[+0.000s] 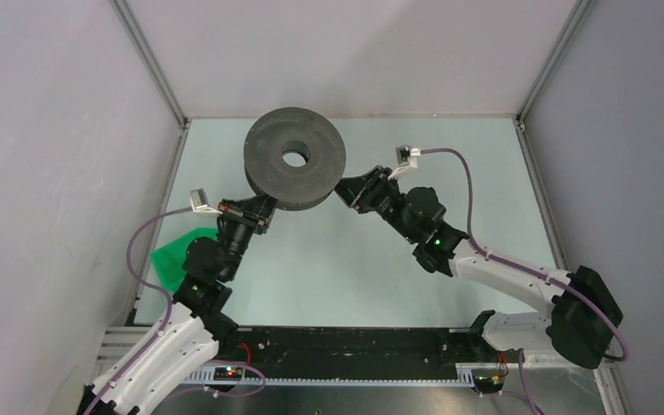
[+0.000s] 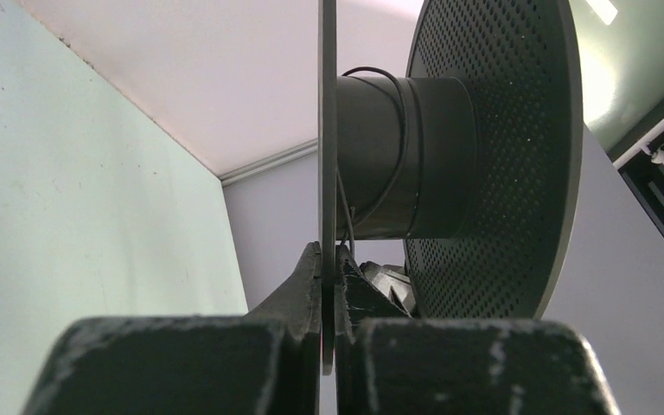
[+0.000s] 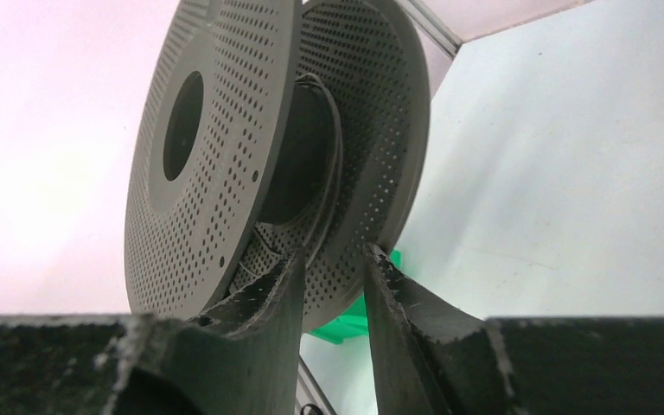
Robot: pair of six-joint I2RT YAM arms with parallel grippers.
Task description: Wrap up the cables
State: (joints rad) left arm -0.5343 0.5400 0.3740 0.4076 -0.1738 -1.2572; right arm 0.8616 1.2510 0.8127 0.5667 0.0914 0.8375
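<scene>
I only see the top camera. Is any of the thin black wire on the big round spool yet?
Observer: Yes. In the left wrist view the cables, thread-thin black wire, loop a few times round the middle of the spool.
Operator: Is the left gripper really holding it?
Observer: Yes, the left gripper is shut on the thin rim of the spool.
Operator: And the right one?
Observer: The right gripper is open, its fingers apart beside the rim.

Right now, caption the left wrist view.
Left end effector clamping a perforated dark grey spool loosely wound with thin black wire.
</scene>
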